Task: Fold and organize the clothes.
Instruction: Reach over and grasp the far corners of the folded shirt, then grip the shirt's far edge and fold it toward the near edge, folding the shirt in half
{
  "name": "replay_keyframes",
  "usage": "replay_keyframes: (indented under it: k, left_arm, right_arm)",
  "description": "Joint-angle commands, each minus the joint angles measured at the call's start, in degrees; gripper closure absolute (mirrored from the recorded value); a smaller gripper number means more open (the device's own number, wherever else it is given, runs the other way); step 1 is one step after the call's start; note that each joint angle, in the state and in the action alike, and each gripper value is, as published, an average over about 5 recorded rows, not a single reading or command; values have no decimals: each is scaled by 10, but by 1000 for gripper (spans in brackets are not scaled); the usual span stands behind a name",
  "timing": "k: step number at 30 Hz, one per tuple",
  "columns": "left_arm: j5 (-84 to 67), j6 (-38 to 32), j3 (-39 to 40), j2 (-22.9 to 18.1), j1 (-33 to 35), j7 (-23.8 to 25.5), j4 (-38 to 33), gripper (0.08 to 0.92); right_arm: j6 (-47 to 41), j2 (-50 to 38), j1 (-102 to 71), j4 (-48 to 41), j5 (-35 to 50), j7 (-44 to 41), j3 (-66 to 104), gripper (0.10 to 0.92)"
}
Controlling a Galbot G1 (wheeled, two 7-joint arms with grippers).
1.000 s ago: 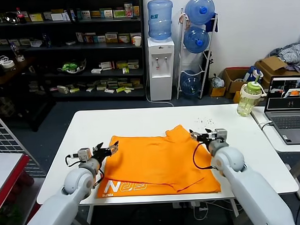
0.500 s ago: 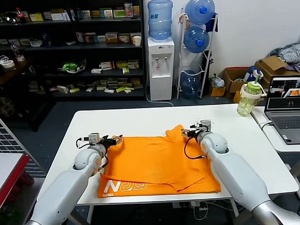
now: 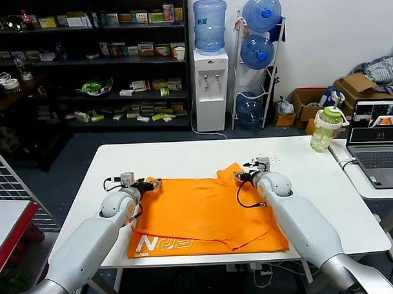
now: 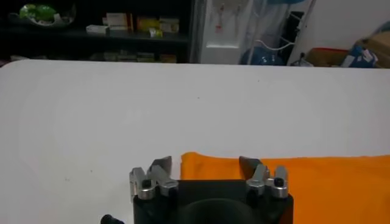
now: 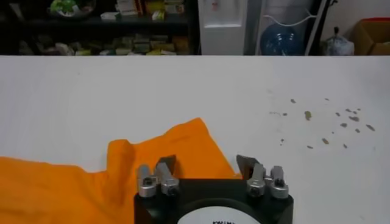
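Note:
The orange T-shirt point(image 3: 208, 211) lies partly folded on the white table point(image 3: 184, 157), its white lettering at the front left edge. My left gripper point(image 3: 153, 183) is open at the shirt's far left corner; in the left wrist view that gripper point(image 4: 206, 164) straddles the orange corner point(image 4: 201, 164). My right gripper point(image 3: 239, 174) is open at the raised far right fold; in the right wrist view that gripper point(image 5: 206, 162) sits over the orange point point(image 5: 183, 146).
A laptop point(image 3: 377, 144) stands on a side table at the right, and a green bottle on the white table's far right corner. A water dispenser point(image 3: 211, 88), spare jugs and dark shelves point(image 3: 84, 60) stand behind. Crumbs point(image 5: 323, 122) dot the table's far right.
Both arms have reached farther across the table, from beside the shirt's far corners onto them. The shirt has not moved.

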Motion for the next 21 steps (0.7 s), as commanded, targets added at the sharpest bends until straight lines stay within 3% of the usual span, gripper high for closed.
replay_keyframes:
  k: [1, 14, 18, 21]
  left_arm:
    - [3, 4, 6, -2, -10, 1, 14, 339]
    - [5, 0, 0, -1, -2, 3, 10, 721]
    - [7, -11, -5, -2, 2, 1, 4, 824]
    - [9, -21, -14, -1, 9, -1, -9, 885]
  right_arm:
    - [-6, 6, 7, -15, 1, -7, -4, 449]
    - [19, 4, 0, -5, 9, -16, -2, 830]
    - [34, -3, -6, 10, 13, -19, -1, 897]
    - [45, -12, -13, 30, 19, -18, 2, 901]
